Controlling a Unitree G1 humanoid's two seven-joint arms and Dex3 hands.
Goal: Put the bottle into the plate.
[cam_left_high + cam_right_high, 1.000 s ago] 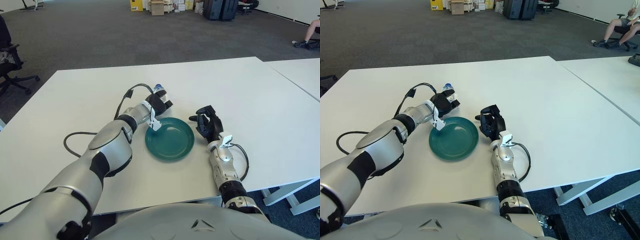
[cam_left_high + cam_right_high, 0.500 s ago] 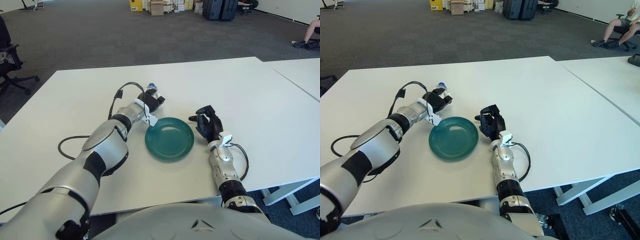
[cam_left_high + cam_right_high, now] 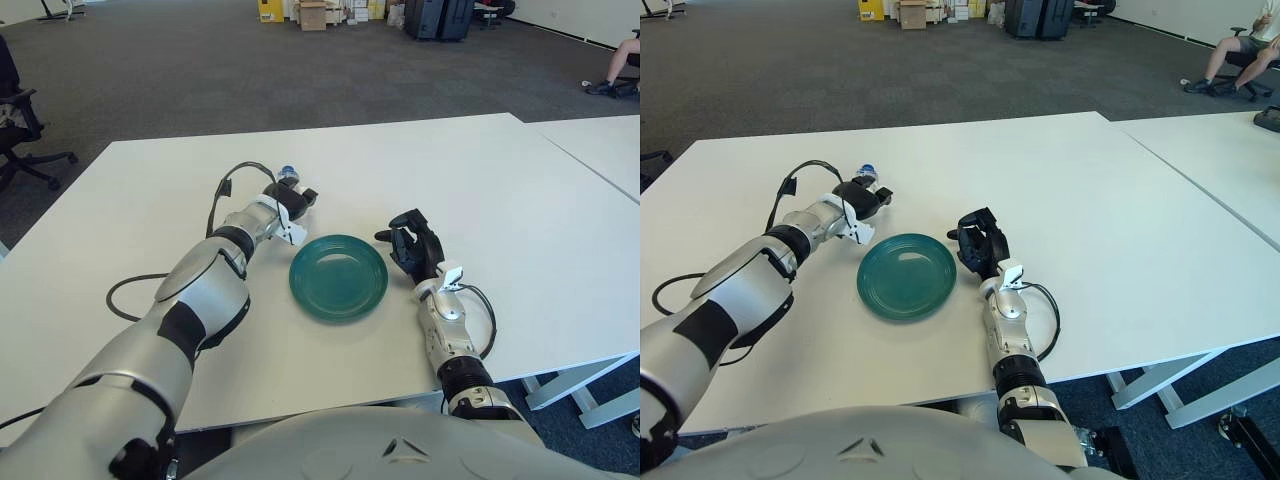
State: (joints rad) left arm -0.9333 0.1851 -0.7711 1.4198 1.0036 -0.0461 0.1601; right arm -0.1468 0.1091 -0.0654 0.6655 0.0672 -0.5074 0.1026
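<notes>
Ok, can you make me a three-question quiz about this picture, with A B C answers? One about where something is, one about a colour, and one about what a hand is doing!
1. Where is the bottle?
A. Lying in the plate
B. In the left hand, to the upper left of the plate
C. Standing on the floor

2. What colour is the plate?
A. Red
B. Yellow
C. Teal green

3. What is the right hand doing?
A. Holding nothing, beside the plate
B. Lifting the plate
C. Gripping the bottle

Answers:
1. B: the left hand is closed around the bottle, and only its blue cap sticks out, over the white table.
2. C: the plate is teal green, with nothing in it.
3. A: the right hand shows just right of the plate, fingers loose, with nothing in them.
</notes>
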